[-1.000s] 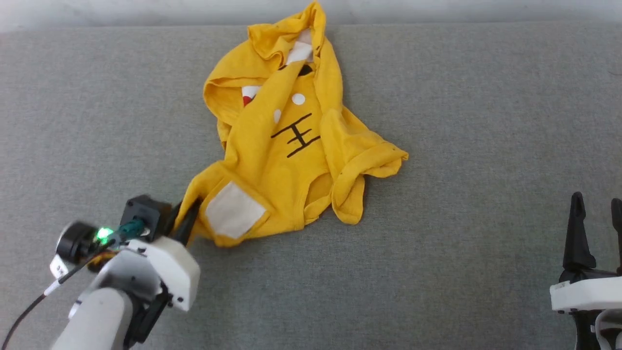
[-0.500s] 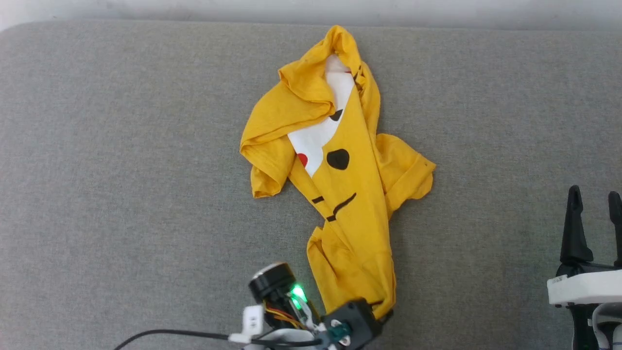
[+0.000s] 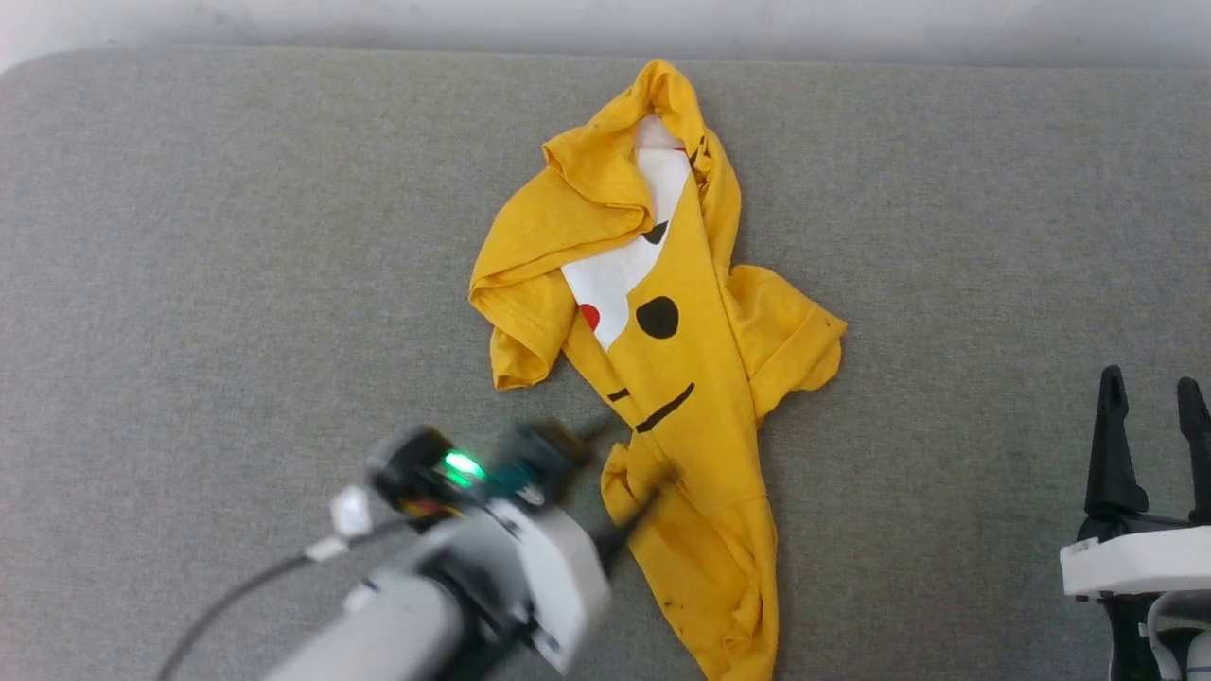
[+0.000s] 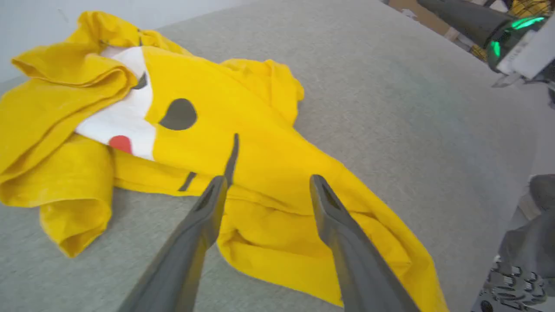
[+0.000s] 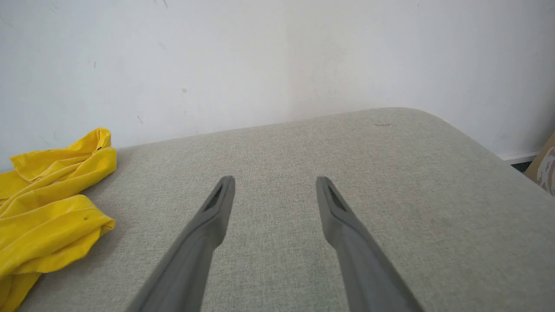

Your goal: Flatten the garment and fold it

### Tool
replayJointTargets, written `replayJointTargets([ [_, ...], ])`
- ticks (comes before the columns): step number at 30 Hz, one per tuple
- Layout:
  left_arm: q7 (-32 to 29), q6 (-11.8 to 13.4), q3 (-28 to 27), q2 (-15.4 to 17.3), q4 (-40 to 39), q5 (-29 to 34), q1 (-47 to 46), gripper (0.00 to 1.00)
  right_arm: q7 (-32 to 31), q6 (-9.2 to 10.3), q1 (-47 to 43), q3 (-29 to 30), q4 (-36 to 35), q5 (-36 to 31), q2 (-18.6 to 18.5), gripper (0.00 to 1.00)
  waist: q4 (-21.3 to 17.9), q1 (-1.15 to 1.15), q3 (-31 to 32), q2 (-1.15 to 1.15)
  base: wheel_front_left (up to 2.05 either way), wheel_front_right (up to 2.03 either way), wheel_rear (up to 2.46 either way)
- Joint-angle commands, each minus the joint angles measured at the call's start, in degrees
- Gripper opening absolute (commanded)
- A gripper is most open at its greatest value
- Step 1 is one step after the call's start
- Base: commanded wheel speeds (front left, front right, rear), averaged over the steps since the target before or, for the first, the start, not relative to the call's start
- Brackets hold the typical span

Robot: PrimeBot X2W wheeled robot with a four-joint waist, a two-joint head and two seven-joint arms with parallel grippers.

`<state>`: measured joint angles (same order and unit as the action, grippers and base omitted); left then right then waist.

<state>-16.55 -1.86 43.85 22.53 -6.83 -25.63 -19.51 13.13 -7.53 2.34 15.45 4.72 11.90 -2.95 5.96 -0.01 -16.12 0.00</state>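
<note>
A bright yellow T-shirt of thin cloth, printed with a cartoon face, is being shown lying crumpled in a long bunch mid-way across the grey cloth-covered counter. The left claw is being held wide open and empty over the shirt's near part. The right claw is being held equally open, gripping nothing, well apart to the right.

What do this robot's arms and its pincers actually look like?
The left gripper and right gripper each have two long, dark grey fingers tapering to narrow tips, mounted on white wrist blocks. The left forearm is pale grey, with a thin black cable and a glowing green light near the wrist.
</note>
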Motion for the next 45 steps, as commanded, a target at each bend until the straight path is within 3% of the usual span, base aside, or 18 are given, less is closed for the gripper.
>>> replayJointTargets([
  [1, 0.7, 2.3, -3.1, 1.5, 0.1, 0.1, -1.9, 1.00, 0.0, 0.04, 0.3, -0.2, 0.1, -0.2, 0.1, 1.00, 0.0, 0.01, -0.2, 0.00, 0.00, 0.00, 0.00],
  [6, 0.5, 7.3, -8.0, 4.7, 4.4, 3.6, -5.5, 1.00, 0.0, 0.04, 0.7, -0.8, -0.1, -0.2, 0.1, 1.00, -0.5, 0.01, -1.2, 0.00, 0.00, 0.00, 0.00],
  [12, -1.1, 6.6, -8.1, 4.5, 9.9, 3.3, -8.2, 1.00, -0.3, 0.04, 1.2, -1.1, -0.6, -0.7, 0.1, 1.00, -1.8, 0.01, -2.6, 0.00, 0.00, 0.00, 0.00],
  [18, -2.2, 4.6, -6.3, 2.1, 16.3, 2.3, -10.2, 1.00, -0.6, 0.04, 1.4, -1.1, -0.9, -0.8, 0.1, 1.00, -3.6, 0.01, -2.8, 0.00, 0.00, 0.00, 0.00],
  [22, -3.2, 4.7, -5.5, 1.0, 20.6, 1.9, -10.3, 0.96, -0.6, 0.04, 1.1, -1.1, -1.0, -0.6, 0.1, 1.00, -4.7, 0.01, -2.6, 0.00, 0.00, 0.00, 0.00],
  [23, -2.9, 4.9, -5.5, 0.8, 21.4, 2.0, -10.4, 0.48, -0.5, 0.04, 1.0, -1.1, -1.1, -0.5, 0.1, 1.00, -4.9, 0.01, -2.6, 0.00, 0.00, 0.00, 0.00],
  [24, -2.6, 5.1, -5.4, 0.8, 22.0, 2.3, -10.7, 0.09, -0.5, 0.04, 0.9, -1.0, -1.2, -0.4, 0.1, 1.00, -5.0, 0.01, -2.6, 0.00, 0.00, 0.00, 0.00],
  [25, -2.3, 5.0, -5.3, 0.8, 22.5, 2.4, -10.9, 0.00, -0.5, 0.04, 0.9, -1.0, -1.2, -0.4, 0.1, 1.00, -5.1, 0.01, -2.6, 0.00, 0.00, 0.00, 0.00],
  [30, 0.6, 5.1, -7.0, 1.0, 22.3, 1.8, -12.5, 0.00, -0.5, 0.04, 0.7, -0.3, -1.7, -0.3, 0.1, 1.00, -4.8, 0.01, -3.1, 0.00, 0.00, 0.00, 0.00],
  [34, 2.0, 4.9, -10.3, 2.9, 17.9, 0.9, -16.7, 0.00, -0.7, 0.04, 1.0, 0.1, -2.2, -0.4, 0.1, 1.00, -4.2, 0.01, -4.0, 0.00, 0.00, 0.00, 0.00],
  [40, 0.4, 4.4, -17.2, 10.4, 11.6, 2.1, -28.6, 0.00, -1.1, 0.04, 2.6, -0.7, -3.6, -0.7, 0.1, 1.00, -4.7, 0.01, -7.5, 0.00, 0.00, 0.00, 0.00],
  [45, 0.6, 3.7, -21.7, 15.6, 14.6, 3.6, -38.2, 0.00, -1.1, 0.04, 3.9, -1.4, -4.4, -0.6, 0.1, 1.00, -6.3, 0.01, -11.7, 0.00, 0.00, 0.00, 0.00],
])
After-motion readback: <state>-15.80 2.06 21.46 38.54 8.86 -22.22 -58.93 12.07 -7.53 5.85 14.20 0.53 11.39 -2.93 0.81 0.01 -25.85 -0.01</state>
